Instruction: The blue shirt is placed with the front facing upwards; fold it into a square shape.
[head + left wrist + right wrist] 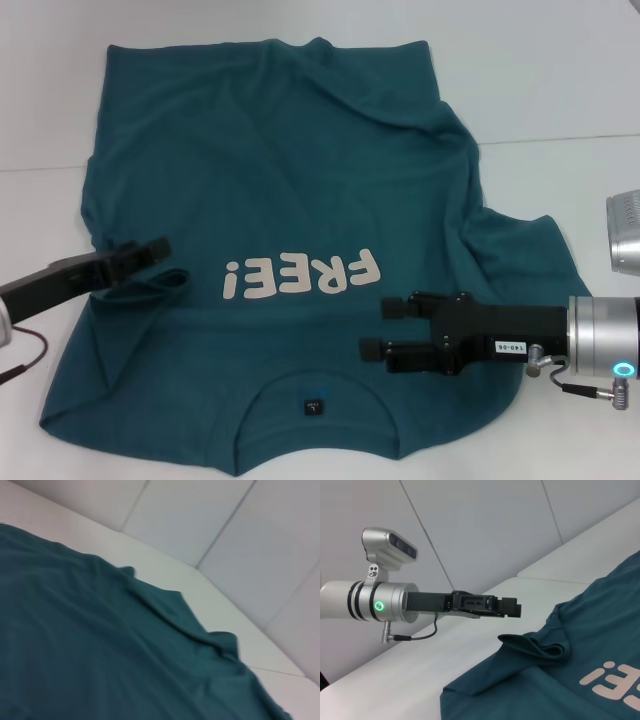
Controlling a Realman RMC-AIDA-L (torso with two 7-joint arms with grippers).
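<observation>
The shirt (pixel 290 230) lies front up on the white table (pixel 560 100), its long axis running away from the robot: the neckline and small dark neck tag (pixel 314 406) are at the near edge, the hem at the far edge. The off-white lettering (pixel 303 276) reads "FREE!", upside down in the head view. The sleeve on the robot's left is bunched into a fold (pixel 535 645); the right side is rumpled with creases toward the table edge.

The left gripper (pixel 150 250) sits over the shirt's left edge, just beside the bunched sleeve; whether its fingers are apart or closed I cannot tell. The right gripper (pixel 383 328) hovers over the right shoulder area, its two fingers spread apart and holding nothing. A small white label on its body is probably a serial number, too small to read.
</observation>
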